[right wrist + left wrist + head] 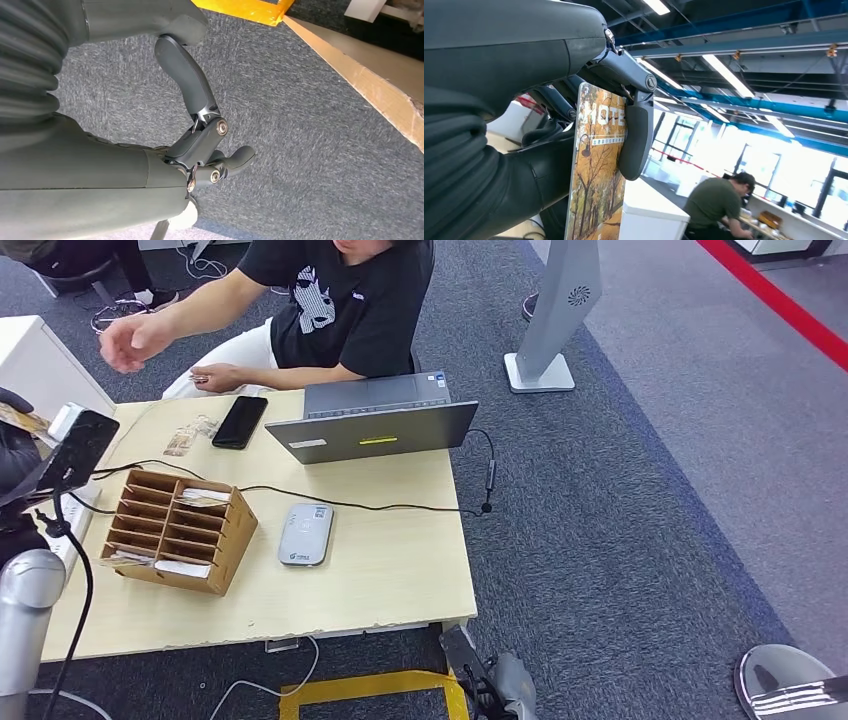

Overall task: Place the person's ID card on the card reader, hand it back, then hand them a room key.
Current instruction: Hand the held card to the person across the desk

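My left hand (549, 150) is raised at the table's left edge (15, 440) and pinches a room key card (596, 170) printed with autumn trees and the word HOTEL; the card's edge (22, 420) pokes out above the hand. A person's outstretched hand (135, 340) hovers beyond the table's far left corner, apart from the card. The white card reader (305, 534) lies flat mid-table with nothing on it. My right hand (210, 150) hangs beside the table over the carpet, loosely bent and holding nothing.
A wooden pigeonhole box (178, 530) with cards stands left of the reader. A grey laptop (375, 420), a black phone (240, 421) and a cable lie further back. The black camera on my left wrist and a power strip (72, 530) crowd the left edge.
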You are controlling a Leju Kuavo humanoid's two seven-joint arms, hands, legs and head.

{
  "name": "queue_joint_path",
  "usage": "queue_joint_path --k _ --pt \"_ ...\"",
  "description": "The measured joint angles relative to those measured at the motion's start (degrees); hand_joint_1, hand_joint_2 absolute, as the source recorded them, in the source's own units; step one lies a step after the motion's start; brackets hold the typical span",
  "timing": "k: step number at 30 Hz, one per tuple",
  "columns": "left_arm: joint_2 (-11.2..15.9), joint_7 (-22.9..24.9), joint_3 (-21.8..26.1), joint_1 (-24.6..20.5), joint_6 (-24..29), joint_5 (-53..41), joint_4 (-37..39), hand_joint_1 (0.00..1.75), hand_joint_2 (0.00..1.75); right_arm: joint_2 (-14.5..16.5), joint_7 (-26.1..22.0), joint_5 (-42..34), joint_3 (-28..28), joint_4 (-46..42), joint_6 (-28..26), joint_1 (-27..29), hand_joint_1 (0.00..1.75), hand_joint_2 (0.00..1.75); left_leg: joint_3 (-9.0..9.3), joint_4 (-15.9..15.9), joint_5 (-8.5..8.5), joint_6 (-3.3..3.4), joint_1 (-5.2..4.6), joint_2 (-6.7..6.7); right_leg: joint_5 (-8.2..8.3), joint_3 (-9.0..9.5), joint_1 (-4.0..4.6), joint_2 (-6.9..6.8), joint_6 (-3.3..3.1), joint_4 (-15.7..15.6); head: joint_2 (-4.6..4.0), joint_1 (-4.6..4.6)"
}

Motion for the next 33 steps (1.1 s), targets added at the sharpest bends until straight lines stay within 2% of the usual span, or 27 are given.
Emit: queue_joint_path --k 9,32,33 --pt "0.9 -0.8 4.2 -0.7 0.7 2.2 4.0 1.75 1.75 0.0 -0.7 0.2 0.0 0.4 -1.0 -0.1 0.00 1.75 -0.02 0.0 0.00 0.00 -0.03 -0.02 0.00 0.01 0.00 -0.01 0.00 0.0 0.00 0.01" --pt "-0.7 -2.0 4.3 -0.7 0.1 2.1 4.2 1.75 1.75 0.0 -1.2 -0.2 0.0 0.8 -1.4 -0.3 0.00 1.75 -0.01 0.0 -0.02 -0.02 -0.01 0.15 0.01 -0.04 -0.01 0.17 -0.01 0.0 0.00 0.02" --pt "-0.7 -2.0 4.3 -0.7 0.1 2.2 4.2 1.38 1.75 0.0 -1.4 -0.3 0.1 0.9 -1.4 -0.4 0.00 1.75 -0.01 0.0 -0.02 -0.03 -0.01 0.18 0.01 -0.05 -0.01 0.19 -0.01 0.0 0.00 0.01"
